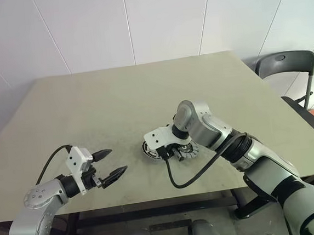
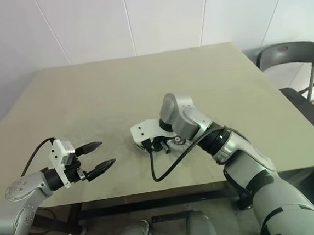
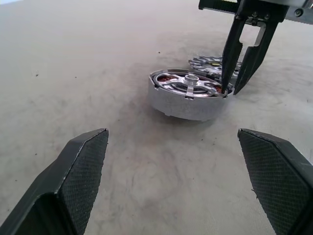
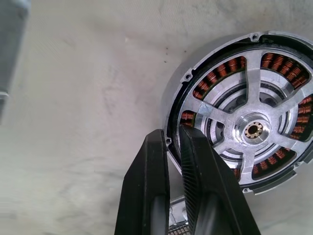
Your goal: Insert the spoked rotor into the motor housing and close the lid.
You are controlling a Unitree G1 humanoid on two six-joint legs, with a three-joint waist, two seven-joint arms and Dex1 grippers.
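Rotor seated in the housing, lid lying beside it.

At lower left of the head view my left gripper (image 1: 110,162) hovers with jaws wide apart, empty. Centre frame, my right gripper (image 4: 173,147) is pinched on the rim of the motor housing, which sits on the table (image 1: 117,99) with the spoked rotor inside. The lid (image 3: 208,62) lies just to the right of the housing.

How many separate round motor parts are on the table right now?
2, from what shows: the motor housing with the spoked rotor already seated inside it, and the lid lying on the table to the right of it, partly hidden.
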